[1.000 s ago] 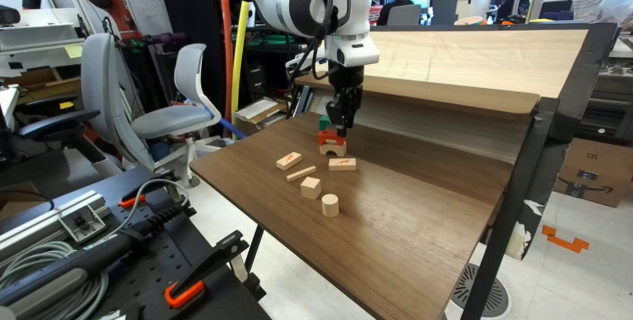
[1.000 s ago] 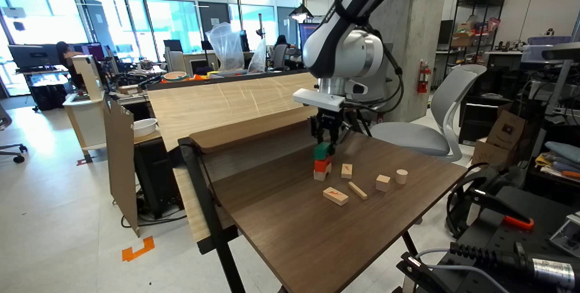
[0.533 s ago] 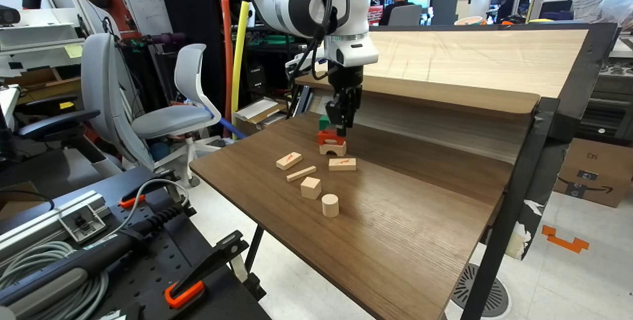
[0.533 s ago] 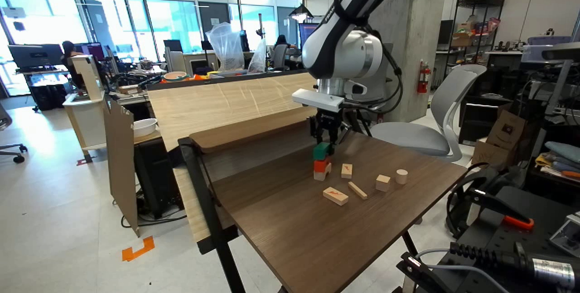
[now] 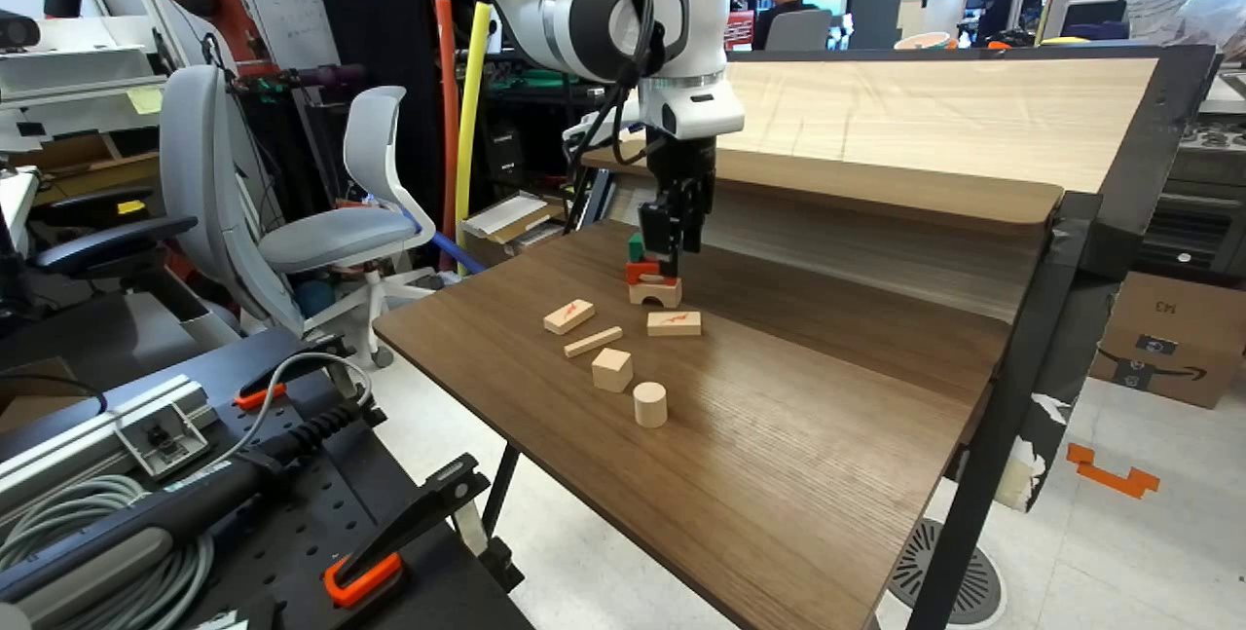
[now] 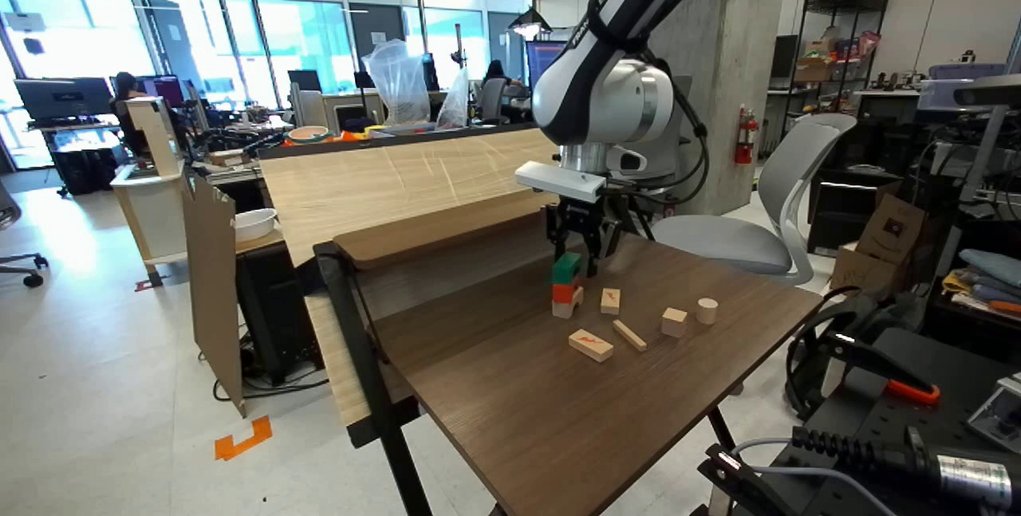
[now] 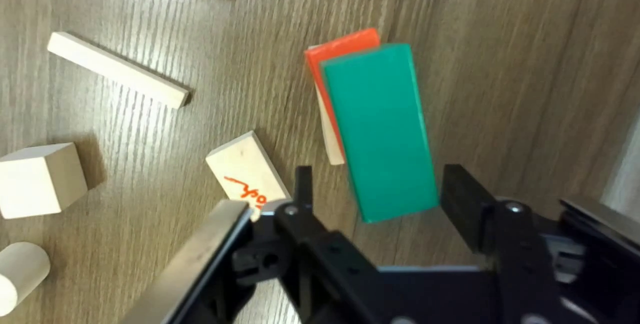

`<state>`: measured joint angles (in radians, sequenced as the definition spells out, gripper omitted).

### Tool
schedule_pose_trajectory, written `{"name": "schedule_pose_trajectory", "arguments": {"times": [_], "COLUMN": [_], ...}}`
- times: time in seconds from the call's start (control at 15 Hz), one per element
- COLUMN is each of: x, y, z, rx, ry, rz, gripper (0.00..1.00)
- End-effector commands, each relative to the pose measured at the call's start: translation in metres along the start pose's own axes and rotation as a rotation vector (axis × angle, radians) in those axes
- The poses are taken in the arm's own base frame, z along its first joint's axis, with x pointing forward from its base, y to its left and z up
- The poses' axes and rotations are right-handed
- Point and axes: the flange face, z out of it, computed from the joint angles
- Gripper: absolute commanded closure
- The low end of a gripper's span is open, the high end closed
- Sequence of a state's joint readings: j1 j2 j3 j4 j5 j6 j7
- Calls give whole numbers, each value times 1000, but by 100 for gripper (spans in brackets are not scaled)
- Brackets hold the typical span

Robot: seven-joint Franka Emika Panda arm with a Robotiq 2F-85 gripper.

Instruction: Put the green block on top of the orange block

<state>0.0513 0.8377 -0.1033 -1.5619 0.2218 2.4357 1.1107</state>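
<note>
The glossy green rectangular block (image 7: 380, 133) sits on top of the smooth orange-red rectangular block (image 6: 563, 293), turned slightly against it, so that in the wrist view a strip of orange shows along two sides of the green. Beneath both is an arched block of plain tan wood (image 5: 655, 290), and this stack rises near the middle of the brown wood-grain counter (image 5: 779, 416), a little toward the long edge under the raised wooden shelf (image 5: 876, 187). The black two-fingered gripper (image 7: 378, 184) reaches down over the stack, its fingertips (image 7: 303, 184) wide apart. One end of the green block shows between them in the wrist view, with a clear gap to one fingertip; whether the other touches it I cannot tell. Five loose pieces of tan wood lie on the side of the stack toward the long edge opposite the shelf. A flat rectangular block with a red mark (image 5: 674, 323) is just beside the stack; a second red-marked block (image 5: 568, 316) lies farther off, toward the counter's left corner as an exterior view shows it. Nearer that long edge are a thin straight stick (image 5: 594, 342), a cube (image 5: 612, 370) and an upright cylinder (image 5: 650, 405), the cylinder nearest of all
</note>
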Motion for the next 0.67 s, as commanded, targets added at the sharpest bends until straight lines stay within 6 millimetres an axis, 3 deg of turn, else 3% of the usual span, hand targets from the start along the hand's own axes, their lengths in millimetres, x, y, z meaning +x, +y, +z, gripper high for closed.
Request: {"name": "schedule_pose_trajectory", "arguments": {"times": [0.0,0.6], "x": [1,14], "y": [-7,11], "z": [1,-17], "rx": [13,-34], "ry": [29,65], "rz": [13,-8], "gripper": [1,0]}}
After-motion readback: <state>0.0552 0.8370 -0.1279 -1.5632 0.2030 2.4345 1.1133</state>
